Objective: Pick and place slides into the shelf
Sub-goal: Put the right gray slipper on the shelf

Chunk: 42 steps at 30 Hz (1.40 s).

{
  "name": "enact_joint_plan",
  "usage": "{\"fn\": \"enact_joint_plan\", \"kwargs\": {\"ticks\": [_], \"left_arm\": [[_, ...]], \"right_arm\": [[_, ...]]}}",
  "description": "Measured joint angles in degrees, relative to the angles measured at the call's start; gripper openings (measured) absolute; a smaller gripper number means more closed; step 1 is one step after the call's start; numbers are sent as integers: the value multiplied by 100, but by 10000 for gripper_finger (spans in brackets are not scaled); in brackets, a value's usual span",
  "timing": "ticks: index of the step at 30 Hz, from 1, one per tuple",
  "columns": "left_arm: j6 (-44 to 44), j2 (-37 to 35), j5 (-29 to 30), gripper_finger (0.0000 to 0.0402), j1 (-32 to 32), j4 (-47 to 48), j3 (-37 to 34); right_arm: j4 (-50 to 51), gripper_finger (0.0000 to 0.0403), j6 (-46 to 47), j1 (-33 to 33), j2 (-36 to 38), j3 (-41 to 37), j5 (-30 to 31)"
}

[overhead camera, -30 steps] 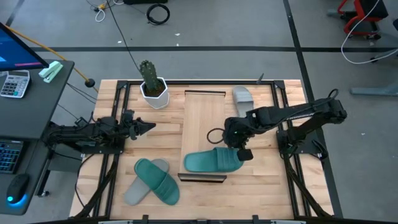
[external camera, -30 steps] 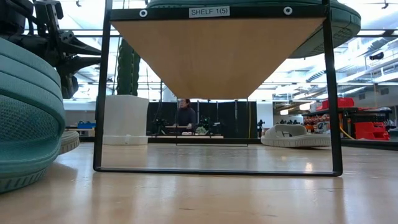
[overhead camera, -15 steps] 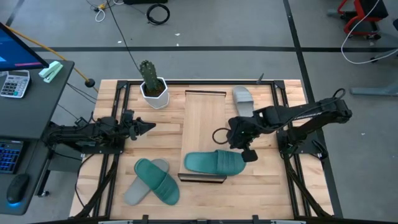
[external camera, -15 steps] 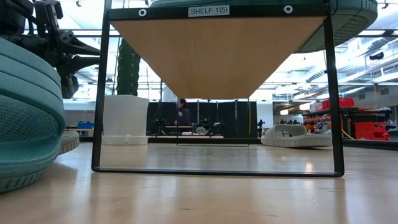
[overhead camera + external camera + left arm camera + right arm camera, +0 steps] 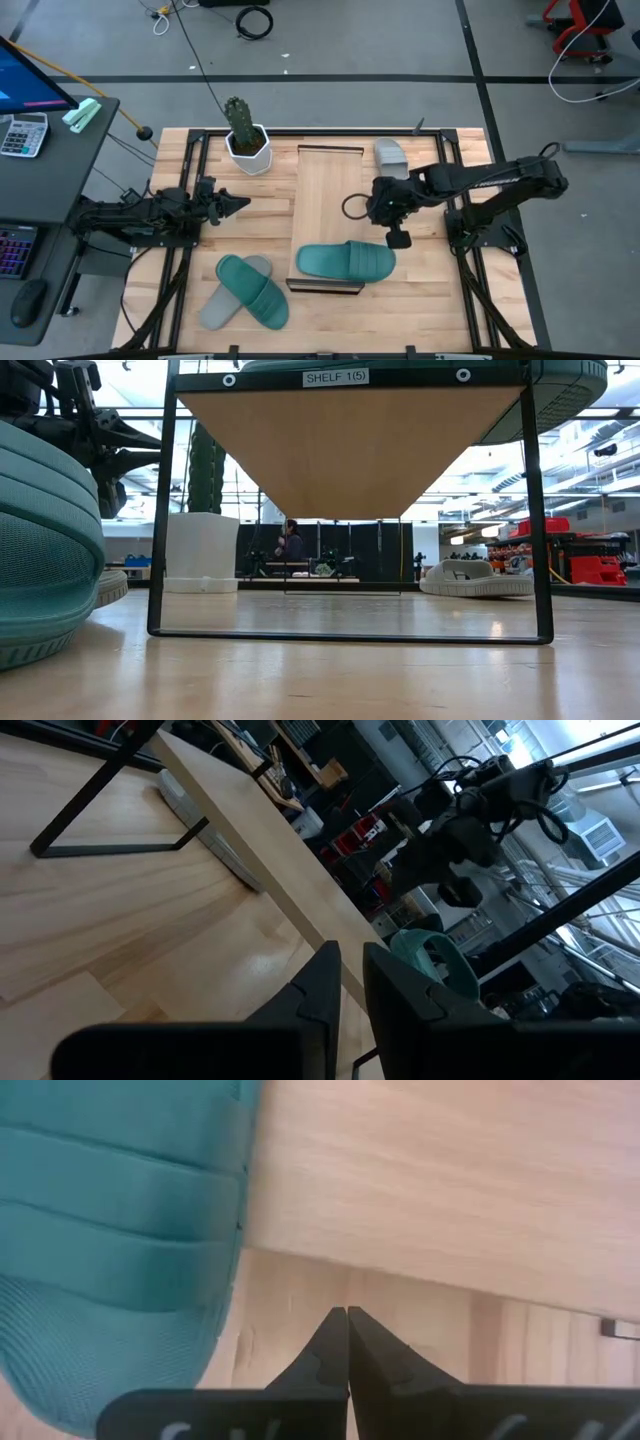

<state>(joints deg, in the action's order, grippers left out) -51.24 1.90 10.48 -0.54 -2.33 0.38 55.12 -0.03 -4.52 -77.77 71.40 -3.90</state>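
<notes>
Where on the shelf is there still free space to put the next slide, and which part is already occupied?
The shelf is bare from its end near the cactus pot down to the green slide, which fills the other end. The right gripper, shut, hangs beside that slide. On the table, the green and grey slides crowd the front left corner.

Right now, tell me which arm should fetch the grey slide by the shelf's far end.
Right. The right gripper is empty and shut, just off the shelf, near the green slide. The left gripper waits across the shelf.
</notes>
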Motion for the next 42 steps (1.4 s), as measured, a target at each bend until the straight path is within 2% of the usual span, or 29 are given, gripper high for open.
{"fn": "enact_joint_plan", "kwargs": {"ticks": [7,17,32,42], "left_arm": [[0,1,-2,52,2,0,0],[91,1,-2,52,1,-4,0],[210,-1,0,52,2,-87,-2],[267,1,0,52,2,-92,-2]], "right_arm": [[482,1,149,328,517,2,54],[857,0,820,365,1341,-128,206],[963,0,2527,359,3164,-2341,213],[953,0,3054,361,3728,-2877,214]]}}
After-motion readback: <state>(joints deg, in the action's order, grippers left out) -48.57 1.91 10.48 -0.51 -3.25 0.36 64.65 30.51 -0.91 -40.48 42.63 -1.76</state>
